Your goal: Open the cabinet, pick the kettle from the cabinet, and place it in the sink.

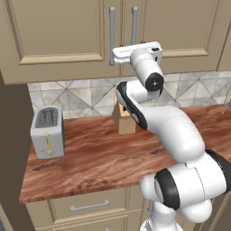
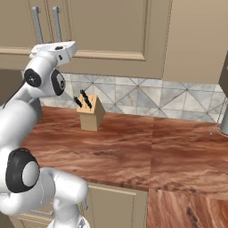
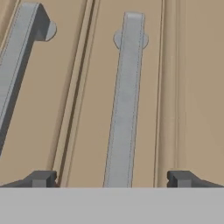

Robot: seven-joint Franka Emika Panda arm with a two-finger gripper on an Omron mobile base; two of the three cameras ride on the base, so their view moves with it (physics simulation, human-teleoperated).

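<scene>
Beige raised-panel cabinet [image 3: 183, 87], flat grey bar handle [image 3: 124, 105]

On the surface [image 1: 103, 158] the toaster [image 1: 47, 131] stands left, the knife block [image 1: 124, 121] near the back wall; the cabinet [image 1: 58, 36] hangs above both, drawers [image 1: 88, 206] below

My arm [image 1: 180, 135] is glossy white, built of fat rounded segments with black bands at the joints and a black strip along one link. A round dark cap with a small pale centre closes my wrist joint [image 1: 154, 81]. My hand [image 1: 135, 52] is a flat white block, and my fingertips [image 3: 43, 179] are small, square-edged and dark grey.
</scene>
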